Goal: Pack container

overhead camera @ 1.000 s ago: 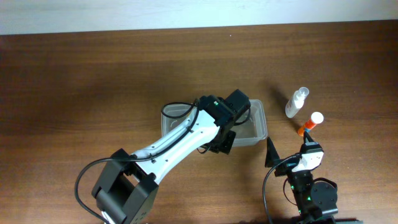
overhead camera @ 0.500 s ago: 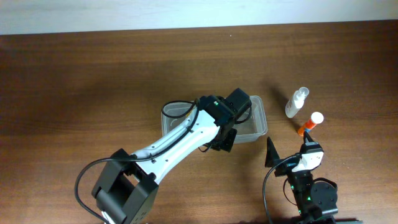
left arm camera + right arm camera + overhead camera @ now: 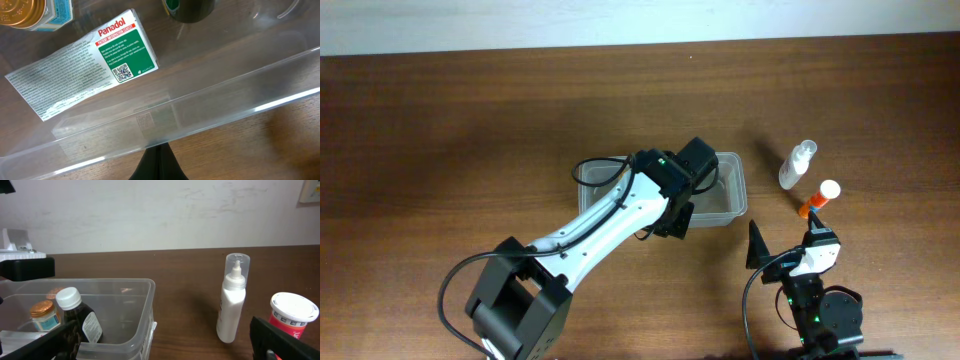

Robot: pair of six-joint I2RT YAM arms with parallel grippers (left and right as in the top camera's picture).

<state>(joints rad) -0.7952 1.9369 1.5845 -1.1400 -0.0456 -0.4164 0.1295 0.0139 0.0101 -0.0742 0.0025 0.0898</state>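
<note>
1. A clear container (image 3: 142, 315) holds a white-capped dark bottle (image 3: 80, 317) and a gold-lidded jar (image 3: 42, 316).
2. A white spray bottle (image 3: 232, 305) stands upright right of the container.
3. A white-capped orange bottle (image 3: 294, 312) sits farther right.

From overhead, the left arm (image 3: 620, 215) hides most of the container (image 3: 732, 195) and all its contents. In the left wrist view, the left gripper (image 3: 160, 159) shows only as a closed dark wedge at the container's wall. The gold-lidded jar (image 3: 22, 11) and the dark bottle (image 3: 190, 9) are cut off at the top, and the fine print on the Panadol leaflet (image 3: 85, 70) is too small to read. The white-capped orange bottle (image 3: 294, 314), towards the worktop's right edge, is cropped in the right wrist view.

One container (image 3: 730, 195), three bottles (image 3: 231, 305) (image 3: 294, 311) (image 3: 85, 322), one jar (image 3: 42, 316), one leaflet (image 3: 85, 70)
</note>
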